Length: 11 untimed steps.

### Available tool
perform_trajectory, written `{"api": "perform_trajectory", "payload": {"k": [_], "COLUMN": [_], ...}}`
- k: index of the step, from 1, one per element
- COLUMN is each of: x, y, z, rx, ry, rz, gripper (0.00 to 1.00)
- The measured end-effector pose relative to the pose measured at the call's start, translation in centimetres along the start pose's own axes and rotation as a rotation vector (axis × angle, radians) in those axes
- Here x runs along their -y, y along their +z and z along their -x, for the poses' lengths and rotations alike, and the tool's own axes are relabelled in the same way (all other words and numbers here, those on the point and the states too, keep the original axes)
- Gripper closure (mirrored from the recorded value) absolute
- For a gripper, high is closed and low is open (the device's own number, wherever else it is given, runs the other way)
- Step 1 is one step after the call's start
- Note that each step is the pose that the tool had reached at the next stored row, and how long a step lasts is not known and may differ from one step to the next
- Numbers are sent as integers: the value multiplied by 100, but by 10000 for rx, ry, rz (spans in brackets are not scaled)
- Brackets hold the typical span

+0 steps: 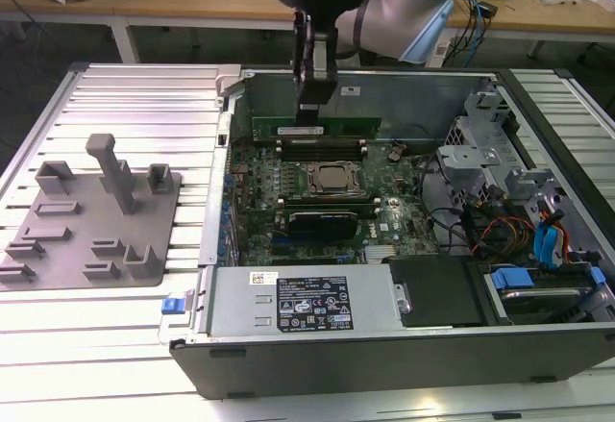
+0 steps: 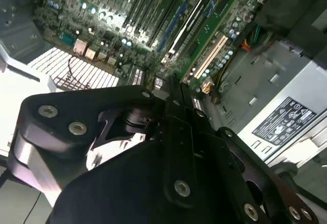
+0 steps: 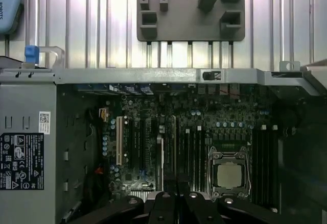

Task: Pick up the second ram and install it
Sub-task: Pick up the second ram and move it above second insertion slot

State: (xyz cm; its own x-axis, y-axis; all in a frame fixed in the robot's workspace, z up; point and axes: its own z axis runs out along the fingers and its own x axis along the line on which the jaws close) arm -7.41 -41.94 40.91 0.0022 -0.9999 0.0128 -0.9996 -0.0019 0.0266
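In the exterior view my gripper (image 1: 307,111) hangs over the far part of the open computer case (image 1: 207,249). It is shut on the second ram (image 1: 351,124), a long green stick with a white label, held level and lengthwise above the memory slots (image 1: 322,145) behind the processor. The ram sits a little above the board, not in a slot. In the first wrist view the black fingers (image 3: 166,196) stand close together over the motherboard (image 3: 143,132), near the slots beside the processor (image 3: 228,175).
The silver processor (image 1: 333,177) lies mid-board, with a black expansion card (image 1: 332,220) in front of it. A grey power supply (image 1: 307,302) fills the case's near side. Cables and drive bays (image 1: 519,211) crowd the exterior view's right. A grey parts fixture (image 1: 91,215) lies outside the case.
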Motion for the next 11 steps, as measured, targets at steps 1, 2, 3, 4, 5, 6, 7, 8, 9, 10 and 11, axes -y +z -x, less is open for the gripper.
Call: {"api": "perform_trajectory", "payload": {"k": [1,2,3,4,5,6,7,8,9,10,11], "x": [32,64,80,82,82,82,86,91,95,104,113], "y": [2,4,7,7,7,9,15,22,27,38,55], "z": [3,9,25,33,33,35,50,64,79,104,130], "rx": [1,2,1,2,2,4,-1,-5,-16,-47,-78], "ry": [17,38,65,65,64,65,66,67,69,68,69], "rz": [0,0,2,1,1,0,1,1,0,1,0], "gripper": [91,91,91,91,91,91,91,91,91,91,91]}}
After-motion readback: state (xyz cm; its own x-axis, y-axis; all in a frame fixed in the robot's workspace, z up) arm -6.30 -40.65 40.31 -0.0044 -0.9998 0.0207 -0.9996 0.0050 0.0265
